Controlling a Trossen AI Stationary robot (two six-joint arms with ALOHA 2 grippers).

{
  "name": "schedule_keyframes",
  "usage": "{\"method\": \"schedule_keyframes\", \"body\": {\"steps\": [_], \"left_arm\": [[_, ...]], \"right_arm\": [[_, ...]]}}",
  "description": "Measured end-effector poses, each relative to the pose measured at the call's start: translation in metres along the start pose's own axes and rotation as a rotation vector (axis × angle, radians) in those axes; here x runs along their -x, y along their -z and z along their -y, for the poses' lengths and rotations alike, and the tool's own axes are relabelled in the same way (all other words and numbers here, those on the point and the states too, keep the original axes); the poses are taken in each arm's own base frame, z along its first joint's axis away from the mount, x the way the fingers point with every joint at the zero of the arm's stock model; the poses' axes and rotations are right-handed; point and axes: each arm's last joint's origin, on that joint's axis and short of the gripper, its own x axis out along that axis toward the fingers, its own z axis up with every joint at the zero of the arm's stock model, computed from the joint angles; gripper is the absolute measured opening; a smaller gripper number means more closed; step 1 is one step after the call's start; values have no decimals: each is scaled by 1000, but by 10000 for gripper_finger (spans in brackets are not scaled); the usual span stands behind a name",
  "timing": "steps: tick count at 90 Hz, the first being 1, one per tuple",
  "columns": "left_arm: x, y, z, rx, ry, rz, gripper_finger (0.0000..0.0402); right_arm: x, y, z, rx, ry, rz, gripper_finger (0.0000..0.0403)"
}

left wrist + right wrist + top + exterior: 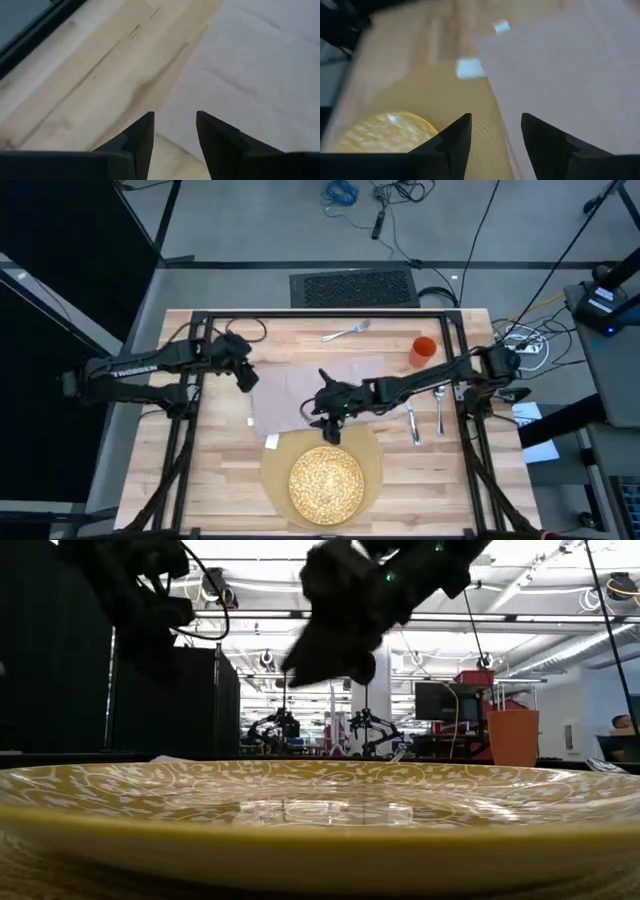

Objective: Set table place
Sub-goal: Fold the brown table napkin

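One plate (326, 483), yellow and speckled, sits centred on one round tan placemat (371, 448) at the near edge of the table (215, 480); this pair looks settled and serves as the landmark for the rest of the place.

One napkin (290, 395), beige cloth, lies flat just beyond the plate, toward the far side of the table, its near edge overlapping the placemat's rim. It reads as still unplaced, spread where both arms can reach it.

One right gripper (331, 423) hangs over that overlap, just beyond the plate. Its wrist view shows the two fingers (455, 137) set a moderate gap apart and empty, with the napkin edge and placemat below them. Judged to be lining up on the cloth's edge.

One left gripper (244, 376) hovers at the napkin's far-left corner as seen from the plate. Its fingers (142, 132) are likewise parted and hold nothing, straddling the line where cloth meets bare wood.

One knife (412, 423) and one spoon (440, 408) lie side by side to the right of the plate, well clear of the placemat, roughly parallel, as if staged for later.

One fork (346, 332) lies alone far beyond the plate, near the table's back edge.

One orange cup (423, 351) stands upright beyond and right of the plate, near the cutlery pair.

Count: seven items of the setting, two in place.
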Motion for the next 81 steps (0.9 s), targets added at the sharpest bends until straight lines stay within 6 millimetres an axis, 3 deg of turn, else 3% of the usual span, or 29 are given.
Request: {"method": "schedule_keyframes", "body": {"steps": [16, 25, 37, 62, 81], "left_arm": [[-3, -12, 4, -6, 109, 83, 132], [-10, -28, 12, -10, 229, 173, 132], [-20, -41, 18, -41, 263, 186, 132], [-34, -42, 21, -92, 259, 139, 132], [-34, -39, 20, -94, 253, 102, 132]], "right_arm": [[24, 13, 19, 15, 299, -227, 138], [45, 15, 31, -18, 369, -307, 134], [66, 23, 41, -87, 449, -442, 133], [71, 32, 32, -93, 484, -472, 132], [93, 72, 44, -172, 637, -525, 132]]}}
